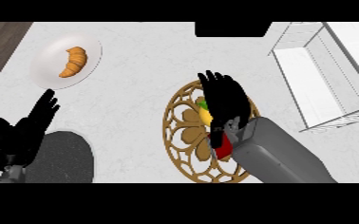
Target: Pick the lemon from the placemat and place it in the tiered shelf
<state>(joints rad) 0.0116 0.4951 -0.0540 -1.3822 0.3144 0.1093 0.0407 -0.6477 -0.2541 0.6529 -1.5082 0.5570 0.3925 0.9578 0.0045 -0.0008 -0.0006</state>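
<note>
1. Your right hand (226, 102) hovers with fingers spread over the lemon (205, 116).
2. The lemon sits on the gold placemat (184, 137).
3. The white shelf (312, 76) stands to the right, apart.
4. Your left hand (32, 123) rests open at the left edge.

A golden-brown openwork placemat (184, 137) is lying on the pale marbled counter (140, 99), showing a yellow lemon (205, 116) with green and red bits beside it. An orange croissant (73, 61) is sitting on a white plate (49, 69). The shelf (316, 80) is showing white.
</note>
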